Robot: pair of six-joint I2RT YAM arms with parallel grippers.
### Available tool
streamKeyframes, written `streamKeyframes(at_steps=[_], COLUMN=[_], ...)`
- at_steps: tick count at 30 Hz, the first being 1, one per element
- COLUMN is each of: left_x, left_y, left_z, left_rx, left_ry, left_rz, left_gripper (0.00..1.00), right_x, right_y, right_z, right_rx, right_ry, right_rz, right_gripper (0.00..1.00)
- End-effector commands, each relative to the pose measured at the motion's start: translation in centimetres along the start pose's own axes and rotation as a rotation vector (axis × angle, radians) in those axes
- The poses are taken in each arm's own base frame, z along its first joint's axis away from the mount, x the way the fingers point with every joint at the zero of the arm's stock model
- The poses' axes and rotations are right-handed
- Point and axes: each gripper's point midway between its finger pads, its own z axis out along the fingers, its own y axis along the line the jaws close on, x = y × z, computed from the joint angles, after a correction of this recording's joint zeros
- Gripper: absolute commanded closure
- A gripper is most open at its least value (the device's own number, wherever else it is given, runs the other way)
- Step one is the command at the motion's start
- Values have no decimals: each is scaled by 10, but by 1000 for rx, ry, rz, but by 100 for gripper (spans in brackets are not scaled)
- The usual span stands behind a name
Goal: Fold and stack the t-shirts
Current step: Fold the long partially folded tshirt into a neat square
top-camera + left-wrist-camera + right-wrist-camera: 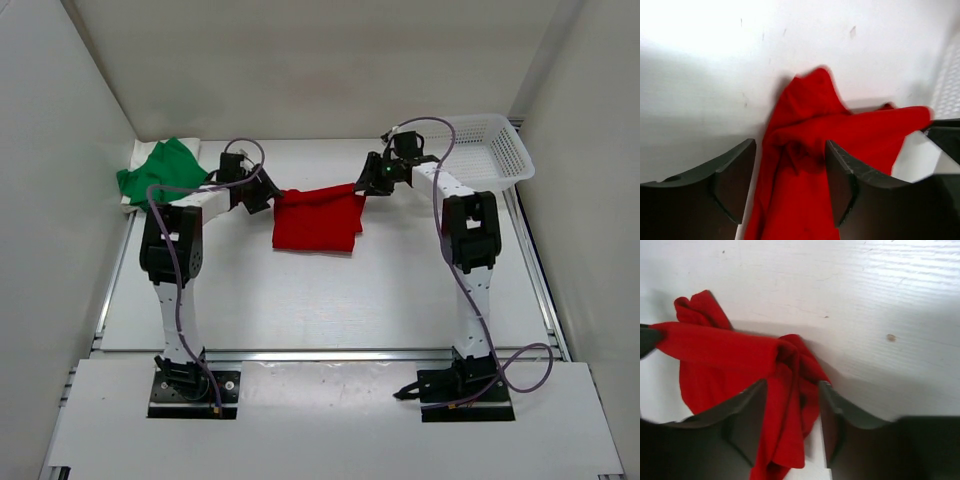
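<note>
Red t-shirt [315, 220]: bunched into a rough square, mid-counter toward the far edge, its top edge strung between the two grippers. You cannot tell whether the lower part lies fully flat.

Left gripper [257, 193]: jaws apart, with cloth loose between the fingers [735, 185] and not pinched. Right gripper [368, 183]: also parted, a twisted fold running through the gap.

Judgement: mid-fold, shirt not yet neat. Check that neither finger snags the fold. Draw each gripper straight up and outward so the edge drops square.

Green t-shirt [160, 172]: far left corner, well apart, the likely stacking spot. Basket [500, 165]: far right corner, near the right arm, so keep that swing short. The counter [300, 300] is bare along its near half, so do your smoothing there.
</note>
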Motion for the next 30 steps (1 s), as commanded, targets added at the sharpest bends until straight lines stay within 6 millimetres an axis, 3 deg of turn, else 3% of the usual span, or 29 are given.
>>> streamKeyframes(at_steps=[1,3,4,5,7,8,9,11,13,15,19,20,21,22,23,24,25,26,28,30], left_x=[-58,-59,-50,-37,-1,18,24,54,65,90,132,147,166,185,198,214,225,229,230,214], left_y=[-42,-51,-57,-53,-73,-75,-76,-68,-62,-50,-43,-45,-45,-33,-47,-50,-47,-56,-62,-67], left_z=[-55,-66,-70,-69,-68,-63,-60,-42,-29,-21,-30,-38,-45,-50,-59,-68,-74,-82,-97,-108], left_rx=[166,190,190,178,222,228,228,201,188,166,181,209,222,202,244,267,269,301,336,354], left_ry=[-190,-232,-224,-205,-177,-161,-156,-92,-59,-6,46,62,81,110,122,143,166,170,169,130], left_rz=[-20,6,34,44,88,102,102,113,111,105,77,76,79,58,68,85,68,65,57,57], left_gripper=[32,37,37,37,39,39,39,39,41,41,41,41,41,41,40,40,40,39,39,38], right_x=[-43,-28,-19,-22,5,6,27,53,75,95,130,143,141,156,169,165,175,191,196,202], right_y=[31,37,43,56,68,82,77,88,81,75,45,39,35,25,17,19,12,2,6,12], right_z=[-40,-42,-45,-56,-48,-51,-42,-35,-21,-7,-3,-6,-13,-16,-25,-31,-40,-45,-58,-67], right_rx=[13,29,36,22,4,-41,-57,-134,-111,-90,-34,-28,-11,7,19,10,26,44,30,-6], right_ry=[-128,-126,-140,-172,-161,-182,-137,-89,-44,6,51,63,43,68,87,59,63,90,75,82], right_rz=[-99,-115,-142,-162,-172,-176,-165,-156,-164,-157,-105,-96,-95,-81,-67,-71,-74,-56,-73,-73], right_gripper=[54,54,60,67,84,93,96,100,100,100,99,100,100,100,100,100,100,99,100,100])
